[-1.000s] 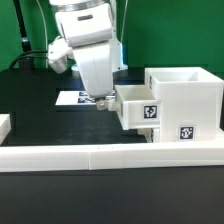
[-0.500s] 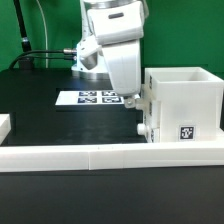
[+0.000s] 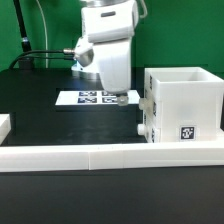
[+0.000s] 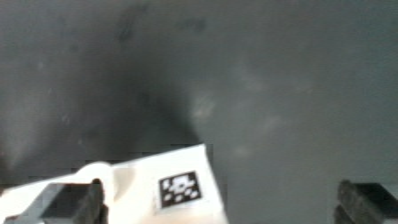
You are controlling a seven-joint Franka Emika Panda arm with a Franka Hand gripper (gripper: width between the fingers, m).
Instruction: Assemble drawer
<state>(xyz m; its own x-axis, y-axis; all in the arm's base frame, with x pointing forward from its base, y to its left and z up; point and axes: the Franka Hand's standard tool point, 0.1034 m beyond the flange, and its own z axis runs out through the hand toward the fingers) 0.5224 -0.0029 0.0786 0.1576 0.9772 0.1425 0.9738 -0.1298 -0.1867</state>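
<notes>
Drawer housing [image 3: 183, 105], a white open-topped box, stands on the black table [image 3: 40, 110] at the exterior view's right, just behind the long white border rail [image 3: 110, 155] that runs across the front. A knobbed tray [image 3: 146, 117] sits pushed into the housing's face toward the exterior view's left, nearly flush, only its front and small knob showing. One black-and-white tag [image 3: 186, 133] marks the housing's front wall, low down.

Franka's gripper [image 3: 118, 98] hangs over the table just to the exterior view's left of the housing, clear of the tray front and apparently touching nothing (the fingertips are small and partly lost against the white arm body in that view). Behind and below it, the marker board [image 3: 95, 98] lies flat on the table, farther from the rail than the housing.

From the wrist view, two dark fingers [image 4: 63, 205] frame the picture well apart, so the jaws stand wide with nothing between them. Between those fingers lies bare dark tabletop, and a white tagged corner [image 4: 169, 185] pokes in near one finger; it is probably the tray or housing edge, though the blur keeps that uncertain.
</notes>
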